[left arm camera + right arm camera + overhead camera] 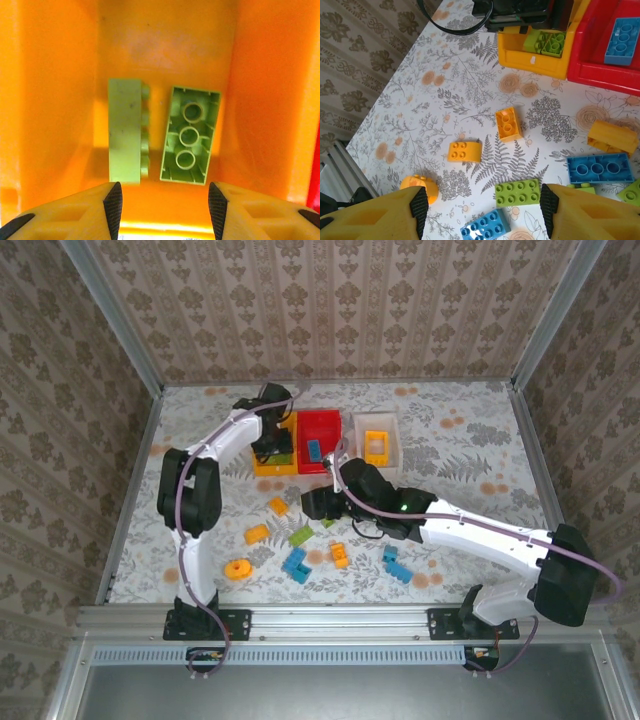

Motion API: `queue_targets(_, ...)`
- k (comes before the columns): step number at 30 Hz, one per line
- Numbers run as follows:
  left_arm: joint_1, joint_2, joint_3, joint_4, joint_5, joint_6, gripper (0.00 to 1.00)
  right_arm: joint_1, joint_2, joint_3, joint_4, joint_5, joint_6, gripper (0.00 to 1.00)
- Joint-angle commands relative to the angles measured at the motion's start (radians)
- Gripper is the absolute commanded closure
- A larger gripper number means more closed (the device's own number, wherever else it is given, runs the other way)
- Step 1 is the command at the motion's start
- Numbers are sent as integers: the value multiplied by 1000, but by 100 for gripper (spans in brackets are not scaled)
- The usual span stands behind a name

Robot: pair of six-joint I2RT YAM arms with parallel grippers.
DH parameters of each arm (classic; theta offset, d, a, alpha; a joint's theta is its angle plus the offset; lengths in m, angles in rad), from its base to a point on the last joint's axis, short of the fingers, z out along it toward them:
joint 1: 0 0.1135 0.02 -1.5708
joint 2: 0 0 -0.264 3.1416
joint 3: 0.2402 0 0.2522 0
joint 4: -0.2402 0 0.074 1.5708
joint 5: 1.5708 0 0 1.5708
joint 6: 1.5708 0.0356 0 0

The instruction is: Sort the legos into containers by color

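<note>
The flowered table (470, 440) carries three bins in a row at its far middle: the yellow bin (270, 469) on the left, the red bin (325, 425) in the centre and the white bin (375, 421) on the right. The left gripper (165, 210) hangs over the yellow bin, fingers apart, holding nothing. The right gripper (482, 210) hovers released above the loose bricks (508, 123), orange, blue and lime, scattered on the near side of the bins. In the yellow bin the sideways lime brick (124, 132) turns its studs toward the upturned lime brick (190, 135), which shows three hollow tubes. Their long axes are parallel and point away from the fingers. A blue brick (314, 450) lies in the red bin, and an orange brick (376, 445) in the white bin.
</note>
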Motion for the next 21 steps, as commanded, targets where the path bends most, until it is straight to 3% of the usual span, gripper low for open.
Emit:
queue_targets(1,-12,-91,21,-78,-60,-16,49,4,15,0,-23,-27,-5,35)
queue_targets(6,-58,-309,-93,-69,-157,-78,50,43,76,18,-4,-114,-119,36)
queue_targets(9,-71,-530,-243,-88,-167,-207,50,94,194,66,-31,-223,-276,30)
queue_targets(13,-87,-870,-450,-156,-182,-380,49,216,368,200,-193,-176,-510,23)
queue_targets(16,-96,-1101,-562,-208,-183,-486,48,277,485,313,-269,-189,-601,19)
queue_targets(21,-99,-1375,-620,-371,-193,-563,47,294,692,506,-365,-170,-687,14)
